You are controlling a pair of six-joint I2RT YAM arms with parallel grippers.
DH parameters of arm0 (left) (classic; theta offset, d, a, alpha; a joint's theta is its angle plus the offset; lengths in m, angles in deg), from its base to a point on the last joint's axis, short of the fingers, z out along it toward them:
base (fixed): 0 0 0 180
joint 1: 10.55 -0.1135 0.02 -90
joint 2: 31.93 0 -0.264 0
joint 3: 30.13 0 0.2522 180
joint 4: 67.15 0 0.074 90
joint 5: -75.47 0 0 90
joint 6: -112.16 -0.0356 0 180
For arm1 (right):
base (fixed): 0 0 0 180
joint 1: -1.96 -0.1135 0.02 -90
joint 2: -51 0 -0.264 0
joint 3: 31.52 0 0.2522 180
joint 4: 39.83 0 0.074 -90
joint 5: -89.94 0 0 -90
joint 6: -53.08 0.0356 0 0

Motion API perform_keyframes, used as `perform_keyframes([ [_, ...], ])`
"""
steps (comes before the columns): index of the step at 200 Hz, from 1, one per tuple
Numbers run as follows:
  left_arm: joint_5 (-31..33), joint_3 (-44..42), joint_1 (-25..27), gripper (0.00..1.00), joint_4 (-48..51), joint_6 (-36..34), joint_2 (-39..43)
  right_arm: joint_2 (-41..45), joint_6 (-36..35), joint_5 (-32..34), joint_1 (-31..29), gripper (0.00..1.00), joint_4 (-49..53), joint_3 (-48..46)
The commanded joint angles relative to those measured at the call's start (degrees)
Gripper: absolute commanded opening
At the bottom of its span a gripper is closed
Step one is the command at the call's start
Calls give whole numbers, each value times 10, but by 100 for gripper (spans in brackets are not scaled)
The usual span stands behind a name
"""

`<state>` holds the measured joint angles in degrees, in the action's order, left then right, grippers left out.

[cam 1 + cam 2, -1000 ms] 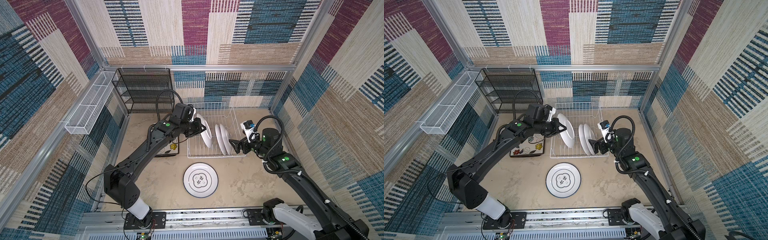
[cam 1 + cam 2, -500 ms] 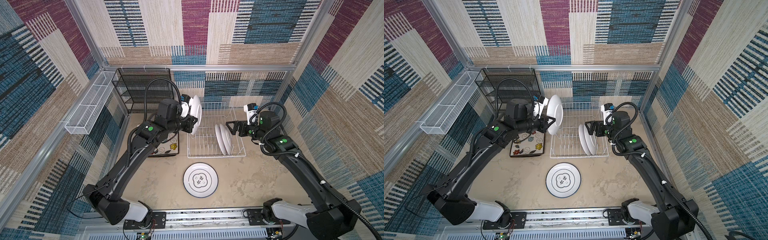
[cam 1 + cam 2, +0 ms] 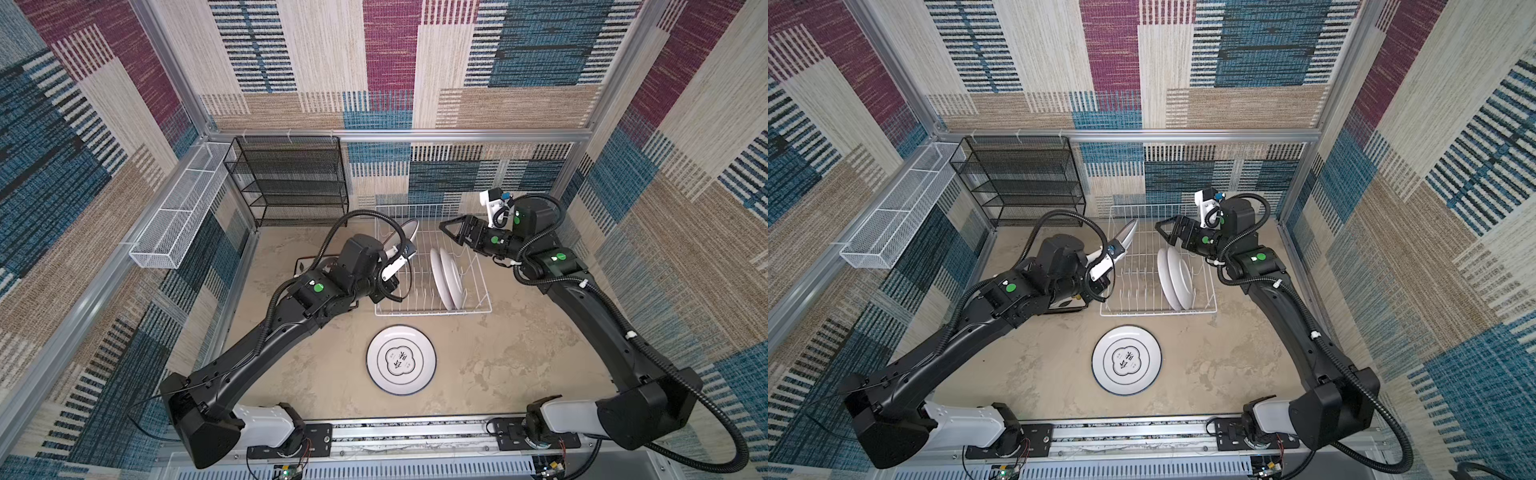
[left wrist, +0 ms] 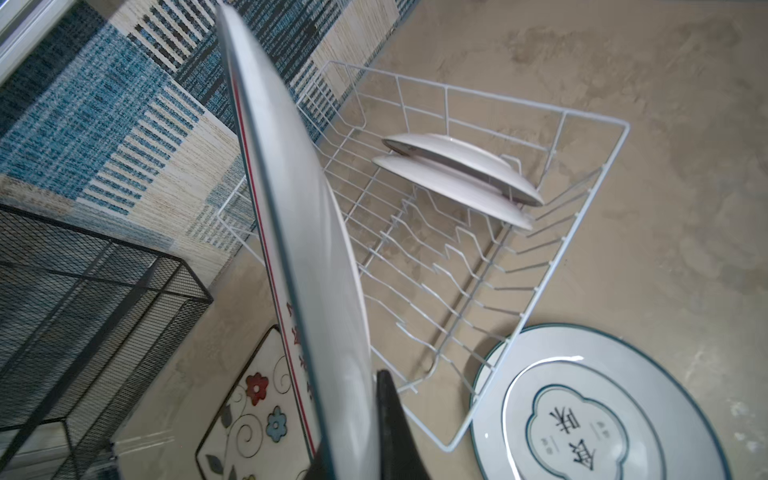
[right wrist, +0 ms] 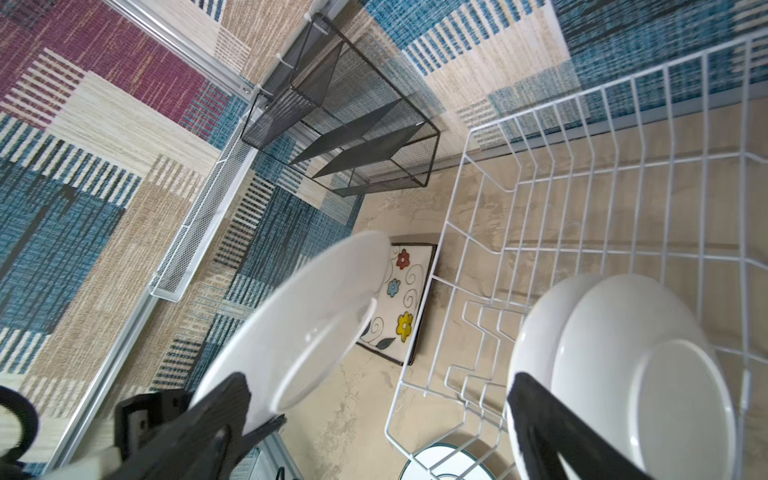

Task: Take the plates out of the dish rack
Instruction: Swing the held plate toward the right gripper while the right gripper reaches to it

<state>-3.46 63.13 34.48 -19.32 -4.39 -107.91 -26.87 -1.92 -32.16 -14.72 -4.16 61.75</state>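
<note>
My left gripper (image 3: 406, 250) is shut on the rim of a round white plate (image 3: 409, 230), held tilted above the left side of the white wire dish rack (image 3: 432, 310). In the left wrist view the plate (image 4: 299, 249) stands edge-on with one black finger (image 4: 395, 436) against its back. Two more white plates (image 3: 446, 276) stand upright in the rack's right half. My right gripper (image 3: 451, 230) hangs open above the rack's back, over those plates (image 5: 623, 374), holding nothing. A round blue-rimmed plate (image 3: 401, 359) lies flat on the table before the rack.
A square flowered plate (image 4: 249, 415) lies flat on the table left of the rack, mostly under my left arm in both top views. A black mesh shelf unit (image 3: 291, 183) stands at the back left. A long white mesh basket (image 3: 178, 212) hangs on the left wall.
The left gripper has turned the round plate above the left side of the rack. The right gripper has risen from the rack's right side to above its back.
</note>
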Motion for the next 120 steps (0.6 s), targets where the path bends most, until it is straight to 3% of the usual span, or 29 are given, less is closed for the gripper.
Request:
perform_keyframes([
  [1, 84, -27, 17, 0, -81, -100, 10, -17, 9, -41, -1, 99, -14, 19],
  [45, 153, -89, 57, 0, -197, -183, 22, -60, 6, -65, -8, 82, 14, 18],
  [91, 205, -115, 78, 0, -225, -258, 6, -80, 1, -57, -27, 80, 25, 21],
  [120, 230, -133, 85, 0, -255, -290, 2, -89, -3, -50, -31, 72, 44, 18],
])
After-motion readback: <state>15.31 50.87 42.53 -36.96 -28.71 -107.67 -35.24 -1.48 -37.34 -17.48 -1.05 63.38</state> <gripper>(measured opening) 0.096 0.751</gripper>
